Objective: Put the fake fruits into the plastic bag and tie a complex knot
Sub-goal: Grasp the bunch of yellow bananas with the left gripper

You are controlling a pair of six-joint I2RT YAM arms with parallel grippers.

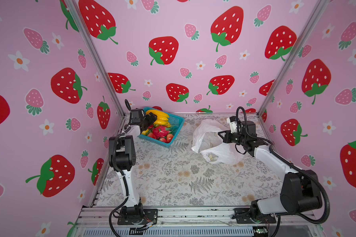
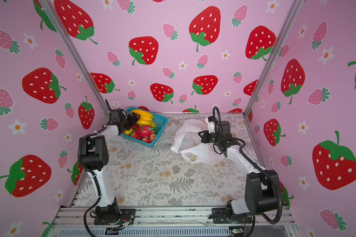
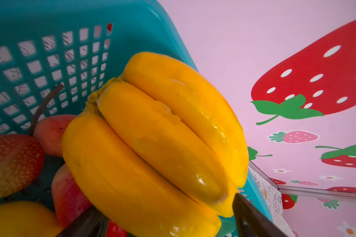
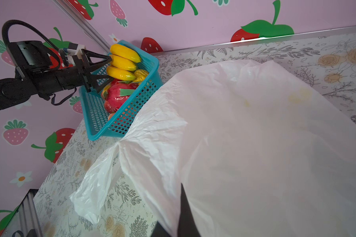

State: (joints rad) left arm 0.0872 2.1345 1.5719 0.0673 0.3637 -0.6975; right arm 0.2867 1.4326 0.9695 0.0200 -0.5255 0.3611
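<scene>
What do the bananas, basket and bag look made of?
Bananas: likely moulded plastic, glossy; sharp highlights and a seam-like ridge show on the skin.
Basket: rigid teal plastic, smooth; moulded square-grid walls with a solid rim.
Bag: thin plastic film, translucent white; fine crinkles, and faint yellow prints show through it.

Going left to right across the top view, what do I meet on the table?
In a top view: left gripper, open at the banana bunch → teal basket of fake fruits → plastic bag → right gripper, shut on the bag.
</scene>
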